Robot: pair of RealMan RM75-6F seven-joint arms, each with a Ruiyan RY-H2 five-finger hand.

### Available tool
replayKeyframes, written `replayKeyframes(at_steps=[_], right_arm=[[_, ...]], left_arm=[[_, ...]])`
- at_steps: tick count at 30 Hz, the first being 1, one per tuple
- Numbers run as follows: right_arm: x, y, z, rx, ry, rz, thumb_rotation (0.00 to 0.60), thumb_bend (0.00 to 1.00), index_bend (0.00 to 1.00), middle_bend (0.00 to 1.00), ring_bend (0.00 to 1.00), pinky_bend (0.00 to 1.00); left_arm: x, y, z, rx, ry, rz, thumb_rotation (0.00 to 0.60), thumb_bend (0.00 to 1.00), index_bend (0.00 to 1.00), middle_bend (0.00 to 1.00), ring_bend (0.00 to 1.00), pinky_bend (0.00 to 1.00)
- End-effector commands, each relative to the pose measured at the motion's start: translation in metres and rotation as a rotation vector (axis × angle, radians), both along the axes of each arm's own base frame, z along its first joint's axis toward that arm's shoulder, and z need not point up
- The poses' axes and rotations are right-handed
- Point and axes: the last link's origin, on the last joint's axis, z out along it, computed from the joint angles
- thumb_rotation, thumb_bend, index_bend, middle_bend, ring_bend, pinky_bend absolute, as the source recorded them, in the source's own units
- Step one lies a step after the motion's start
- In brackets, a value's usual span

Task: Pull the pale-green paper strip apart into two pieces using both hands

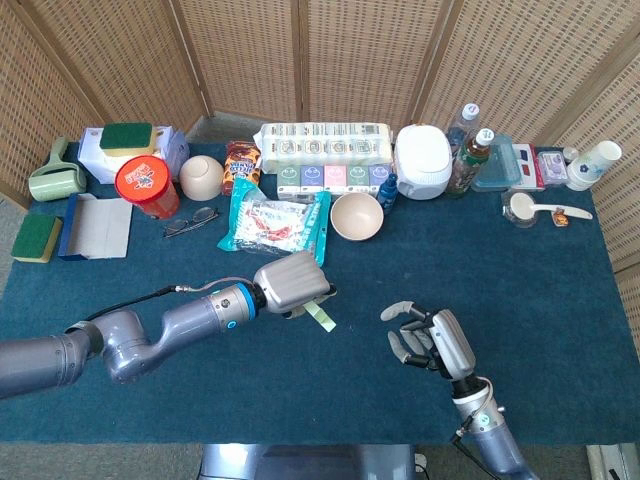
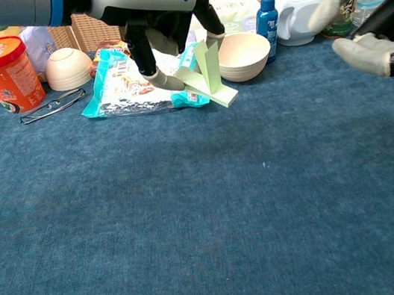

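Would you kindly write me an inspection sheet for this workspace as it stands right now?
Surface: blue cloth table, bare at the front.
Job's things: pale-green paper strip, folded, in one piece, held above the table.
Clutter: snack bag, beige bowl, orange tub, glasses, white cooker, bottles, sponges along the back.
Robot hands: left robot hand pinches the strip; right robot hand holds nothing, fingers apart, clear of the strip.
Cables: thin black cable along the left arm.
Surroundings: wicker screen behind.
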Motion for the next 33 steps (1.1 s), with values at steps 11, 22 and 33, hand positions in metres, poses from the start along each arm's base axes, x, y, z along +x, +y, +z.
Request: replayKeyframes(at_steps=[11, 22, 33], right_arm=[[0.023, -0.01, -0.012, 0.045, 0.029, 0.016, 0.6, 0.47, 0.36, 1.0, 1.0, 1.0], [0.037, -0.011, -0.017, 0.092, 0.057, 0.056, 0.6, 0.47, 0.32, 1.0, 1.0, 1.0], [0.046, -0.01, -0.02, 0.117, 0.078, 0.08, 0.6, 0.47, 0.31, 1.0, 1.0, 1.0]], left_arm=[[0.007, -0.003, -0.01, -0.015, 0.01, -0.009, 0.6, 0.39, 0.68, 1.0, 1.0, 1.0], [0.013, -0.004, -0.015, -0.022, 0.011, -0.013, 0.6, 0.38, 0.68, 1.0, 1.0, 1.0], [0.022, -0.006, -0.02, -0.028, 0.004, -0.025, 0.6, 0.38, 0.68, 1.0, 1.0, 1.0]])
